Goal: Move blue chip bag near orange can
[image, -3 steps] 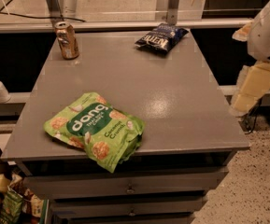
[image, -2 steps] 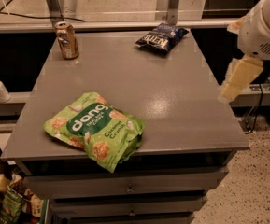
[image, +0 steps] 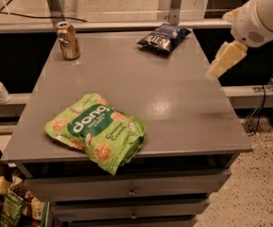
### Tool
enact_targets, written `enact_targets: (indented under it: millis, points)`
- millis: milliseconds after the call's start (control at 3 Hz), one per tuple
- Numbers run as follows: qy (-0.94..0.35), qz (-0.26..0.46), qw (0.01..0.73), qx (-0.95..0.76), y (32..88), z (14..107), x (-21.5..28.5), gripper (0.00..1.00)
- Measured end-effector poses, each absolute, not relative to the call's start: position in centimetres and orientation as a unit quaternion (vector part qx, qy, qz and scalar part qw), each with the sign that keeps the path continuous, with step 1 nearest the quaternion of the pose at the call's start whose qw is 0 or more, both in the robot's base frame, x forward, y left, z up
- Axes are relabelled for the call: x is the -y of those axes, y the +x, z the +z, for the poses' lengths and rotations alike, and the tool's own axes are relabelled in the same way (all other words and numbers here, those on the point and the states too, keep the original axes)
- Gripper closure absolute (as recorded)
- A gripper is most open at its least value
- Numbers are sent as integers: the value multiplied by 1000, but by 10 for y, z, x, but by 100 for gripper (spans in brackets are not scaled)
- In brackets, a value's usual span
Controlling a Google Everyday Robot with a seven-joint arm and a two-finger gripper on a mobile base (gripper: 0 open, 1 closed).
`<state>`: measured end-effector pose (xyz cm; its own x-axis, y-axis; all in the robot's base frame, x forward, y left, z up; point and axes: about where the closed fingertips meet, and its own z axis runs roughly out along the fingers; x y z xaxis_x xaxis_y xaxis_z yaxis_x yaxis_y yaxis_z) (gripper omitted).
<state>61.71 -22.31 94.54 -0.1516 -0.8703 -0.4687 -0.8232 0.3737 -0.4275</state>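
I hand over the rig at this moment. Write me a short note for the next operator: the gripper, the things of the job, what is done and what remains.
Gripper: in the air at the right edge of the table, touching nothing.
Blue chip bag: lying at the far edge of the table, right of centre, not grasped.
Orange can: upright at the far left corner, well apart from the bag.
Also there: a green bag near the front left edge.
Done: nothing yet.
Left: reach the blue chip bag, grasp it, carry it left along the far edge and set it beside the can.
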Motion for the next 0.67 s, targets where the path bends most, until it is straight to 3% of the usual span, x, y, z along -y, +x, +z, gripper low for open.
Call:
enact_targets:
  millis: [333, 667]
  points:
    - [-531, 2, 382, -756, 664, 948, 229, 0]
    - [-532, 3, 380, -756, 664, 947, 228, 0]
